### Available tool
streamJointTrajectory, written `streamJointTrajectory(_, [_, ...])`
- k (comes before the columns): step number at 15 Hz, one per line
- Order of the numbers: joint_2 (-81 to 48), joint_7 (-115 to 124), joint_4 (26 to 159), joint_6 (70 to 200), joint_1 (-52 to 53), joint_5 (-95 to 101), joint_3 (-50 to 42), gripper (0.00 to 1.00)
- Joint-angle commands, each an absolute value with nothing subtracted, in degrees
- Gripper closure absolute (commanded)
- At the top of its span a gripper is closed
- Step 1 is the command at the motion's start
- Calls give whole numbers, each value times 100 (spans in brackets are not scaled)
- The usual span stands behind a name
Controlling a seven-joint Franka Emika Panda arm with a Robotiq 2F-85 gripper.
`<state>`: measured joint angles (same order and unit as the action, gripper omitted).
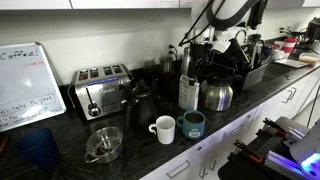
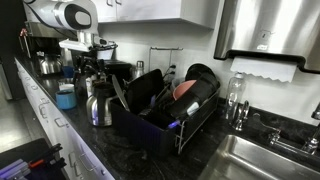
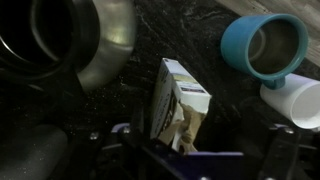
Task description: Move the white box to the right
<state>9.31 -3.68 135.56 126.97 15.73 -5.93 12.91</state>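
The white box is a tall narrow carton with faint print, seen from above in the wrist view. It stands on the dark counter next to the steel kettle. In an exterior view the box stands just left of the kettle. My gripper is open and hovers above the box, with the box's top between its spread fingers and apart from them. In an exterior view the gripper hangs right over the box. In the exterior view with the sink, the gripper is above the kettle and the box is hard to make out.
A teal mug and a white mug stand in front of the box. A toaster, a black jug, a metal strainer and a whiteboard are to the left. A dish rack and a sink lie past the kettle.
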Motion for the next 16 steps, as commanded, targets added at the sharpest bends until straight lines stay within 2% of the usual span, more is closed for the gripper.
streamJointTrajectory(1, [678,-226,13503,12921,1517,-498,1340,0])
streamJointTrajectory(5, [379,-171,13462,13357,1509,-455,1343,0])
streamJointTrajectory(6, [317,-166,13454,13468,1499,-423,1337,20])
streamJointTrajectory(10, [188,-157,13418,13671,1449,-295,1295,47])
streamJointTrajectory(14, [220,-171,13464,13653,1376,-217,1243,78])
streamJointTrajectory(16, [249,-193,13483,13641,1333,-210,1211,89])
